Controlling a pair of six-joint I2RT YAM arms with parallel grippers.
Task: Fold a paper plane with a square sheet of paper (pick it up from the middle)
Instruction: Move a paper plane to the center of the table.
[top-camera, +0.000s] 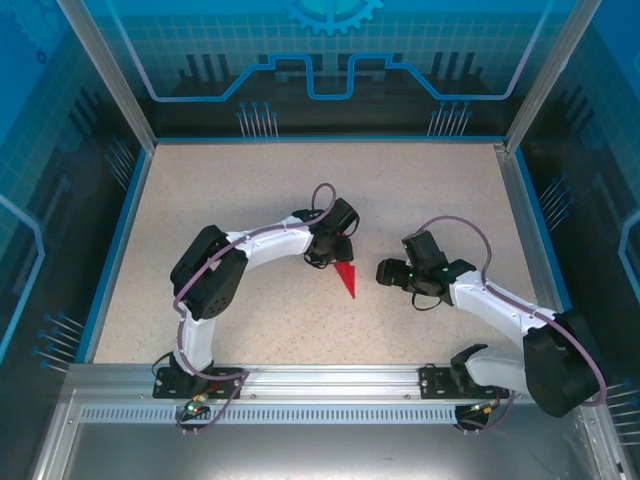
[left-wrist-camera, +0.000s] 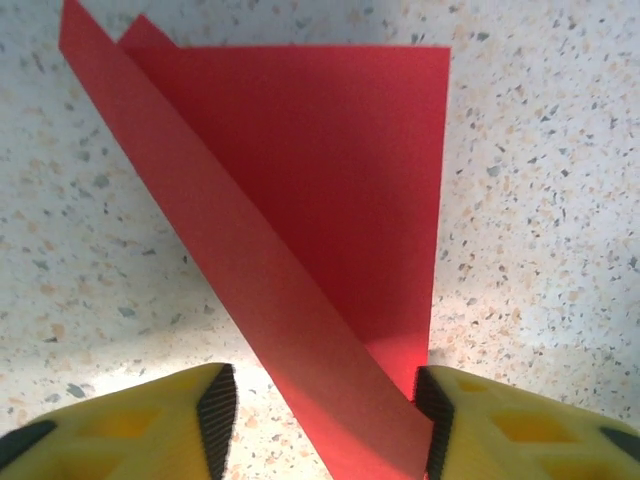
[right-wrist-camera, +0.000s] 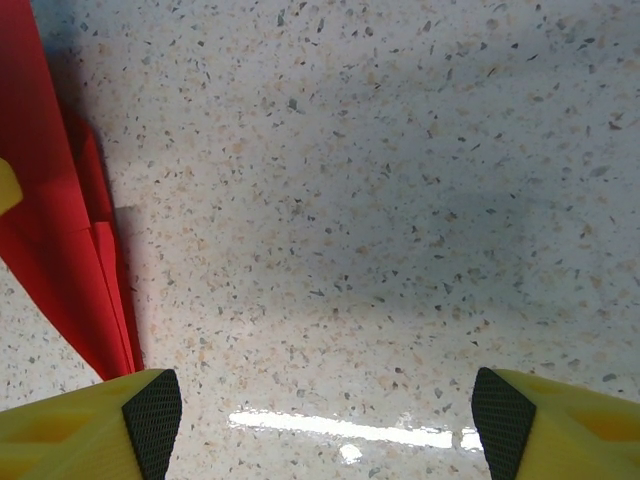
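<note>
Speckled beige table (top-camera: 230, 190), blue-panelled enclosure. Top view: small bright red paper plane (top-camera: 346, 280) lies mid-table between left claw (top-camera: 330, 255) and right claw (top-camera: 384, 271). Left wrist: left claw (left-wrist-camera: 325, 425) half-wide, straddling the plane (left-wrist-camera: 330, 200), one pad touching, not clamped; one flap lifted. Right wrist: right claw (right-wrist-camera: 325, 410) wide, empty, plane (right-wrist-camera: 60, 230) just beside its left finger. Likely featherlight, flimsy, easily crushed; pinch gently at the centre crease.

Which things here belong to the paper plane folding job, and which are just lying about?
Job: folded red paper; left gripper, straddling it; right gripper, beside it.
Just there: speckled table; blue walls; metal rail by the arm bases.
</note>
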